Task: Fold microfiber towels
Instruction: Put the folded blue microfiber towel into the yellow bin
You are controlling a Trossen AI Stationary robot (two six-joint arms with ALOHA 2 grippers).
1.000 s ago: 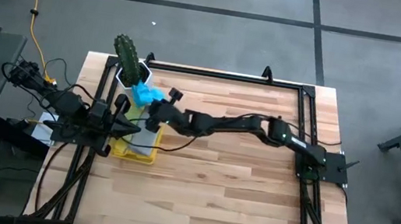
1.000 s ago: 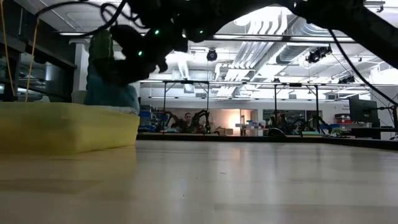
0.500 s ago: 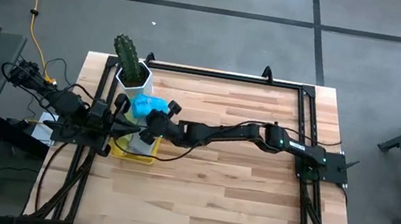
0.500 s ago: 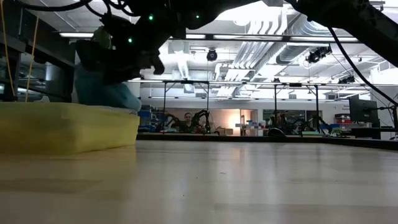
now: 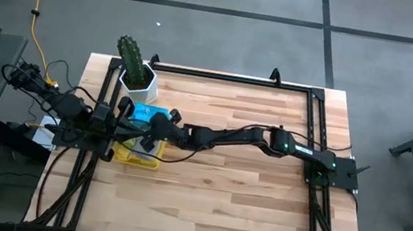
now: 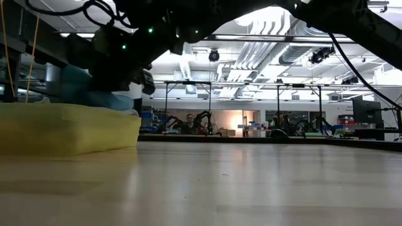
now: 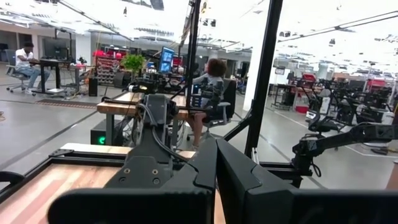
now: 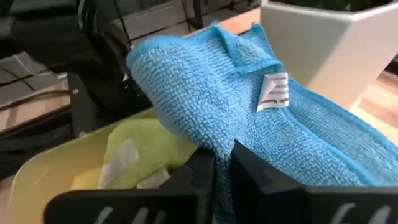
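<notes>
The blue towel (image 8: 249,118) hangs bunched from my right gripper (image 8: 222,163), whose jaws are pinched narrow on a fold of it, its white tag (image 8: 273,92) facing up. Seen from above, that towel (image 5: 144,113) sits over the far end of the yellow tray (image 5: 136,158), just beside the white pot (image 5: 139,86) with the cactus (image 5: 130,54). Inside the tray, under the blue cloth, lies a lime green towel (image 8: 140,149), crumpled against the tray's left wall. I cannot tell what else the tray holds.

The tray stands at the left edge of the tabletop (image 5: 228,191), close to the black frame rail. My right arm stretches across the whole width of the wood to reach it, and the right gripper (image 5: 157,129) hovers over the tray's middle. My left gripper (image 7: 216,168) is parked at that same left edge, jaws pressed together with nothing between them, pointing out across the tabletop into the room, where a person sits at a desk.

From table height the tray's side (image 6: 69,129) fills the left, with the blue cloth (image 6: 85,91) just above its rim. The rest of the wooden surface to the right lies bare and open.
</notes>
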